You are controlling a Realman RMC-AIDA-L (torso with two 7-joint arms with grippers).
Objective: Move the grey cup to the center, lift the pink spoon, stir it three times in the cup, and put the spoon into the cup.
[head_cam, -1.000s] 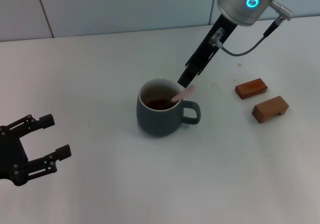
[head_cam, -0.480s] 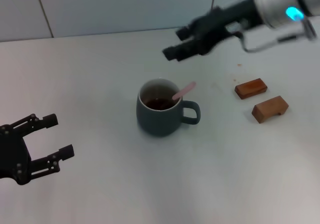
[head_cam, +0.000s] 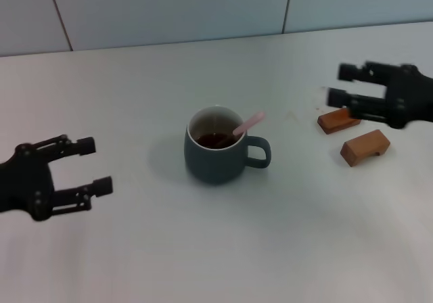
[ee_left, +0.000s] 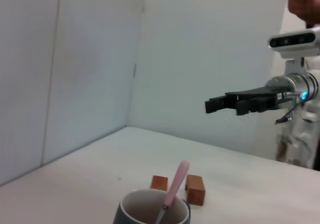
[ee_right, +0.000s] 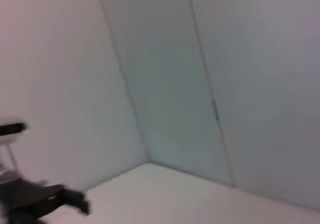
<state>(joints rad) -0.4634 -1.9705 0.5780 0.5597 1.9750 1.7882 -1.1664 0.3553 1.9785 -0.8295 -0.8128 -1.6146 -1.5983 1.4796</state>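
Observation:
The grey cup (head_cam: 215, 154) stands upright in the middle of the white table, handle to the right, dark liquid inside. The pink spoon (head_cam: 247, 124) rests in it, its pink handle leaning over the rim toward the right. Both also show in the left wrist view: cup (ee_left: 150, 211), spoon (ee_left: 175, 184). My right gripper (head_cam: 336, 84) is open and empty, raised at the right above the wooden blocks, well clear of the cup; it also shows in the left wrist view (ee_left: 220, 104). My left gripper (head_cam: 95, 164) is open and empty at the left.
Two brown wooden blocks (head_cam: 338, 120) (head_cam: 365, 147) lie on the table (head_cam: 203, 249) right of the cup, under the right gripper. A tiled wall (head_cam: 169, 9) runs along the back.
My right gripper let go of the spoon, rose from the cup and swung away to the right. The spoon stays in the cup. My left gripper shifted slightly right.

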